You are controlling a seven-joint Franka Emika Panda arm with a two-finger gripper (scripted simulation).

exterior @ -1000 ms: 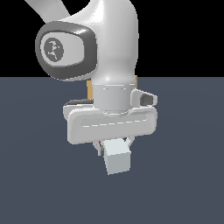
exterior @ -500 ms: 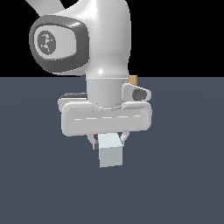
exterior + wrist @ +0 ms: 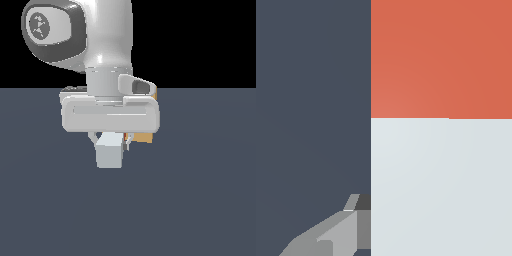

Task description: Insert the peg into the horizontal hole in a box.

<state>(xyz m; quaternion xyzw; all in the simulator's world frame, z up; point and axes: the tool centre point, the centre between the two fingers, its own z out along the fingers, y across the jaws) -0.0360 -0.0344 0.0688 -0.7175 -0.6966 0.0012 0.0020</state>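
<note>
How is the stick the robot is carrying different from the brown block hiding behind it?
The peg is pale grey-white at the end facing the exterior view, and red-orange on its other half in the wrist view; the box is tan. The peg is held in the gripper; the box sits behind, mostly hidden. Both have flat, square-edged faces.

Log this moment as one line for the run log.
pincer: shut on peg | peg: lifted, pale end toward camera | box: mostly hidden behind hand | hole: unseen | insertion: not yet done
</note>
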